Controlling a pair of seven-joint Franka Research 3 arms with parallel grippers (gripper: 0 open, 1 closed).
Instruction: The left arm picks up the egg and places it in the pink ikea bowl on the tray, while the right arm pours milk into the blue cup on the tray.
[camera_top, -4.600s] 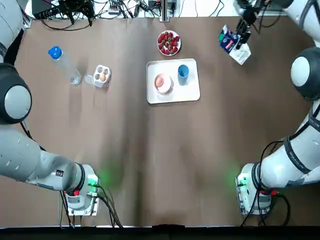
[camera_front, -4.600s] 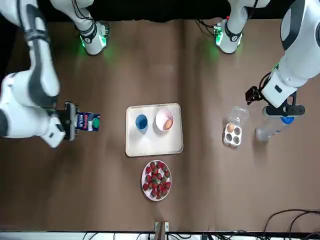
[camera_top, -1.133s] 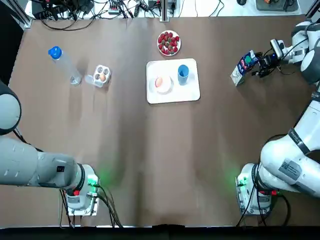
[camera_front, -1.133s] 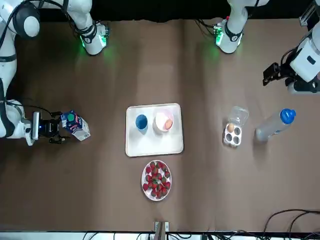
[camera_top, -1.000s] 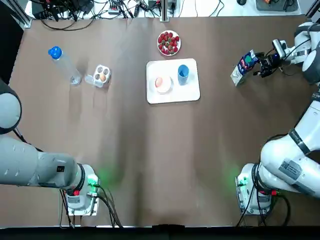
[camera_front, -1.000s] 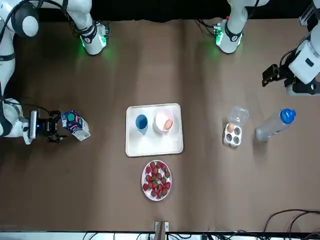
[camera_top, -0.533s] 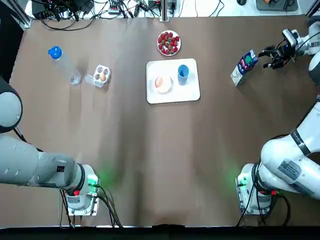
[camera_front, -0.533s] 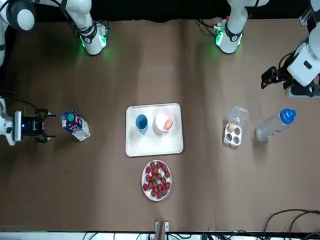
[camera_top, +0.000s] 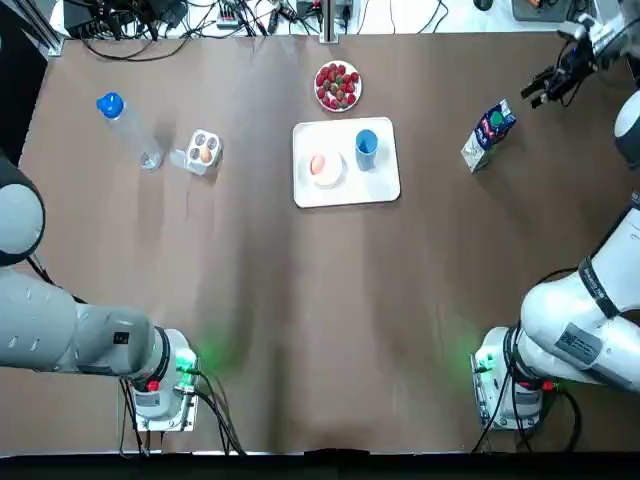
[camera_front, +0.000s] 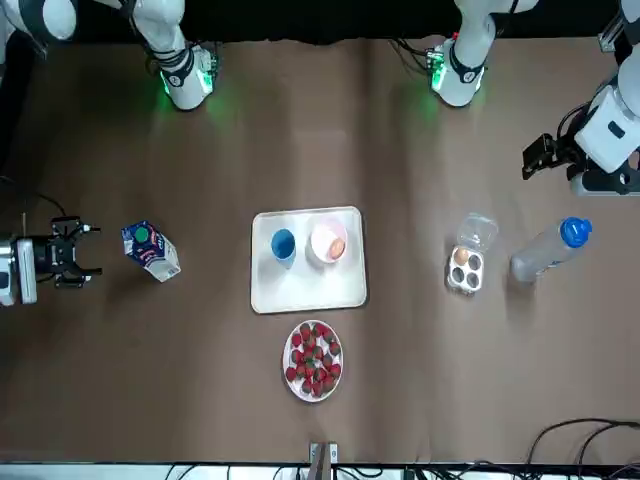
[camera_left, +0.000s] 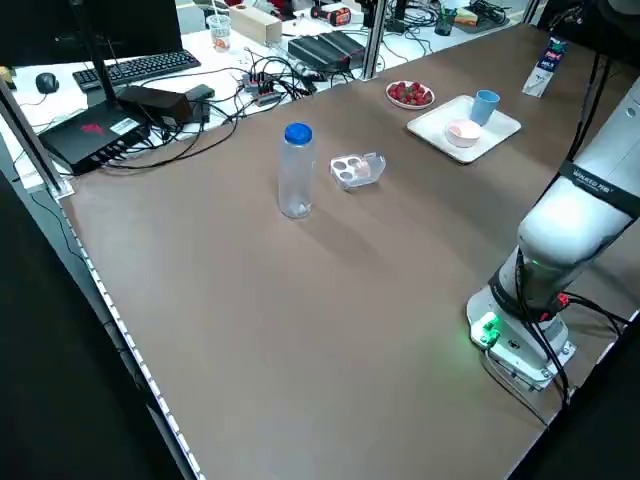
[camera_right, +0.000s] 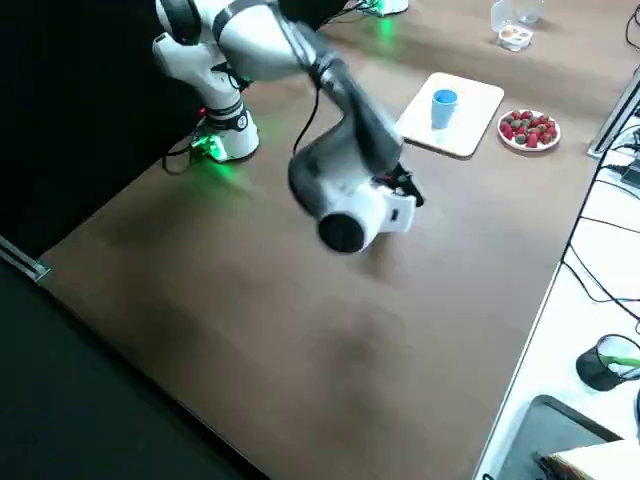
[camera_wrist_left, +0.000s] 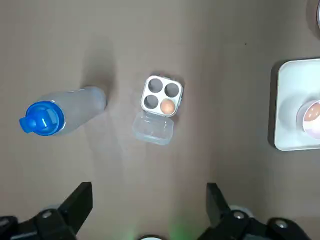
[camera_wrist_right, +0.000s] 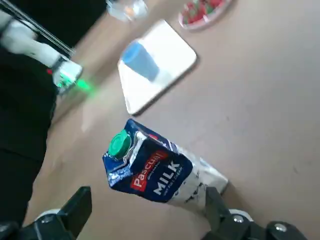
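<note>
One brown counter (camera_top: 300, 300), matte, flat. White rectangular tray (camera_front: 310, 290) mid-counter, smooth plastic. Right hand (camera_front: 84, 252) spread open, empty; milk carton (camera_front: 150, 252) near, on tray side of hand, nearest to this arm. Left hand (camera_wrist_left: 147, 215) wide open, empty, high over egg box (camera_wrist_left: 159, 107). Carton: printed card, gable top, green cap, long axis upright. Pink ikea bowl (camera_front: 317, 240) beside blue cup (camera_front: 283, 244) on tray. Egg (camera_front: 337, 246) smooth, rounded, already in bowl.

On my table (camera_top: 300, 330):
- Tray (camera_top: 346, 192), centre. It carries a pink bowl (camera_top: 325, 176) with an egg (camera_top: 320, 163), and a blue cup (camera_top: 366, 144) at the bowl's 2 o'clock.
- Strawberry plate (camera_top: 338, 86), at the tray's 12.
- Milk carton (camera_top: 488, 134), at the tray's 3.
- Egg carton (camera_top: 202, 152), at the tray's 9, with a water bottle (camera_top: 128, 130) just past it.
- My right gripper (camera_top: 545, 90), at the milk carton's 1, fingers spread and empty.
</note>
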